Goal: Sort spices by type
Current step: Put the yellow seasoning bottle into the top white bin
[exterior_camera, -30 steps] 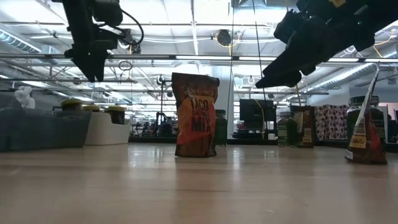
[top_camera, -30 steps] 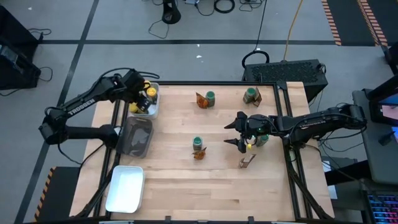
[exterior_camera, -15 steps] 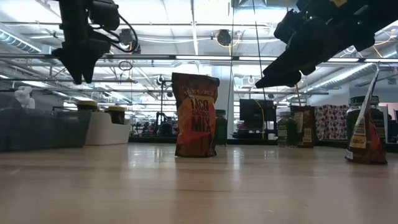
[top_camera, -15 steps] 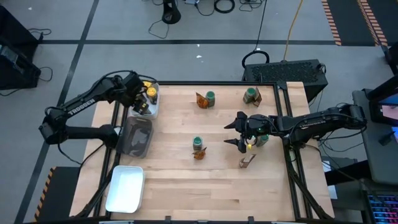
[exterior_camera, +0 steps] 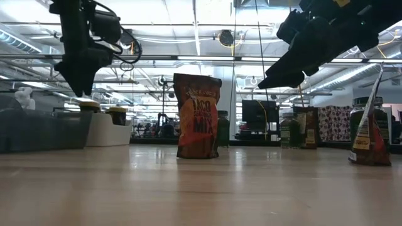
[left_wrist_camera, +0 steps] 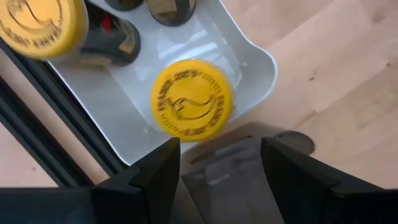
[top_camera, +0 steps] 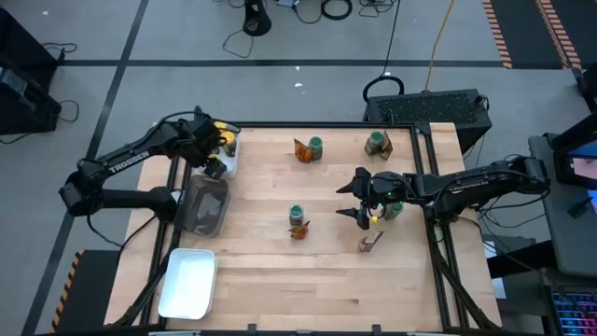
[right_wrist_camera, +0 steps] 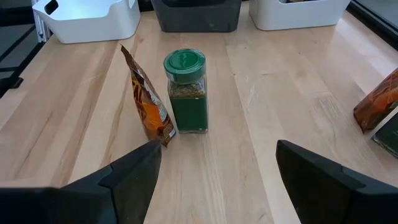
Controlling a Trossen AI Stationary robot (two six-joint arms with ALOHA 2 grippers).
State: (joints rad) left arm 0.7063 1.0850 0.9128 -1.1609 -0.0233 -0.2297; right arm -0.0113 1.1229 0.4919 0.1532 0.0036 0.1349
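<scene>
Left gripper [top_camera: 213, 161] hovering above the near end of the white tray [left_wrist_camera: 252, 46] at the table's far left corner, fingers [left_wrist_camera: 155, 174] parted about halfway and holding nothing. Directly beneath those fingers, inside that tray, a yellow-lidded jar [left_wrist_camera: 191, 99] standing upright; a second yellow-lidded jar [left_wrist_camera: 38, 25] farther in, toward the tray's other end, with two more jars beside it cut off at the picture's edge. Just behind the left gripper, nearer the robot, the dark grey tray [top_camera: 206, 203]; beyond that again, another white tray [top_camera: 187, 282].

Right gripper [top_camera: 355, 198] raised over the table's right half, jaws spread wide and empty. Straight ahead of it, well apart, a green-lidded jar [right_wrist_camera: 185, 90] upright with an orange-brown packet [right_wrist_camera: 149, 106] leaning just beside it. Close by the right gripper's wrist, another packet [top_camera: 370, 243] on the table. Farther off toward the far edge, a green-lidded jar with packet [top_camera: 310, 148] and another such pair [top_camera: 378, 143].
</scene>
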